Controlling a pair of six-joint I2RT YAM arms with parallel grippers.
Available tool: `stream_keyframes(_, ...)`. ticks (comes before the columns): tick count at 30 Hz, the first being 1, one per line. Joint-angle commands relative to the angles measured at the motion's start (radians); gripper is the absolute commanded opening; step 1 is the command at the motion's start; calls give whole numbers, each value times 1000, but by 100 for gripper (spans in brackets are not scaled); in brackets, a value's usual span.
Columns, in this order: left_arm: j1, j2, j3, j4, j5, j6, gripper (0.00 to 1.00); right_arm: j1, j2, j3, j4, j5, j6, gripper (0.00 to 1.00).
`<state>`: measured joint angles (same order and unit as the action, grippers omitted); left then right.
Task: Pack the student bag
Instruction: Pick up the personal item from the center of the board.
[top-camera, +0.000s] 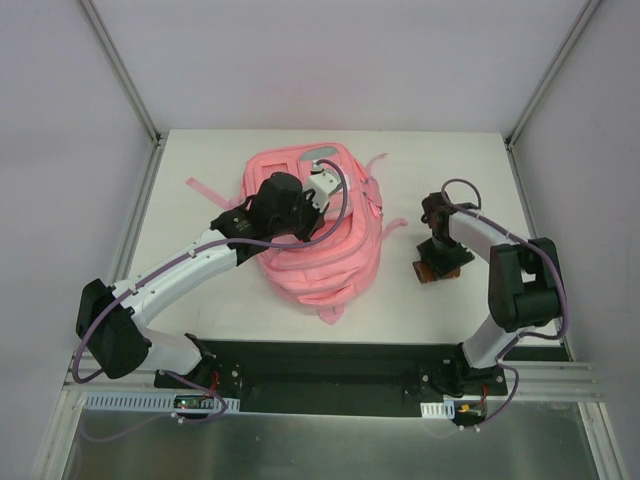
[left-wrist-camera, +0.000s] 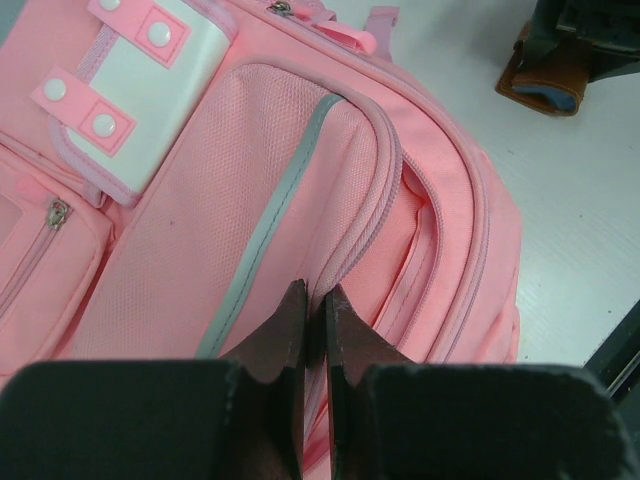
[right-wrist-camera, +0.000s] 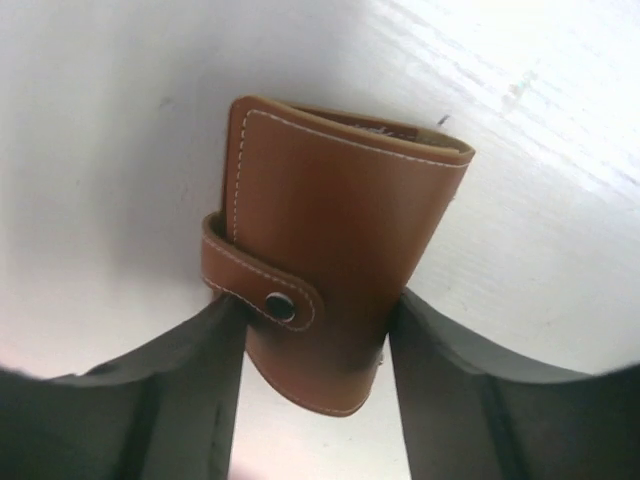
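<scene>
Two arms: both are extended over the white tabletop (top-camera: 200, 300), the left one onto the bag, the right one to a small item at the right.
Student bag: the student bag (top-camera: 320, 270) is laid flat at the middle of the tabletop, toward the far edge, with its front pockets turned upward. Pink straps are trailed out from its far-left and near edges.
Left gripper: the left gripper (left-wrist-camera: 315, 300) is set on the upper face of the bag. Its jaws are narrowed to a thin slit at the curved zip seam (left-wrist-camera: 385, 190), beside the grey strip (left-wrist-camera: 270, 220). Whether fabric is pinched cannot be told.
Buckle tab: a white-and-pink buckle tab (left-wrist-camera: 150, 80) is seen on the bag's front, beyond the grey strip.
Right gripper: the right gripper (right-wrist-camera: 312, 305) is closing on a brown leather wallet (right-wrist-camera: 340, 200), with one finger at each side.
Wallet: it is fastened by a snap strap (right-wrist-camera: 265, 290) and is seen on the tabletop to the right of the bag, apart from it.
</scene>
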<state>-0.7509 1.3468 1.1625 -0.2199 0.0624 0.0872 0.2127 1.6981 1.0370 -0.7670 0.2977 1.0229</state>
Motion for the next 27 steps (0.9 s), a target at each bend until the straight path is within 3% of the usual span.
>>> stream_keyframes(1, 21, -54, 9, 25, -36, -20, 0, 13, -86, -115, 191, 17, -200, 52)
stream_keyframes(7, 21, -58, 14, 22, -47, -21, 0, 16, -277, -196, 330, -43, -435, 52)
stream_keyframes(12, 24, -61, 26, 19, -56, -26, 0, 34, -454, -172, 321, -110, -544, 55)
stream_keyframes(17, 33, -60, 45, 13, -56, -33, 0, 65, -581, -109, 264, -276, -610, 58)
stream_keyframes(23, 42, -55, 80, 2, -41, -58, 0, 198, -661, -110, 277, -391, -570, 57)
stream_keyframes(27, 42, -63, 82, 4, -33, -67, 0, 370, -652, -54, 299, -370, -561, 57)
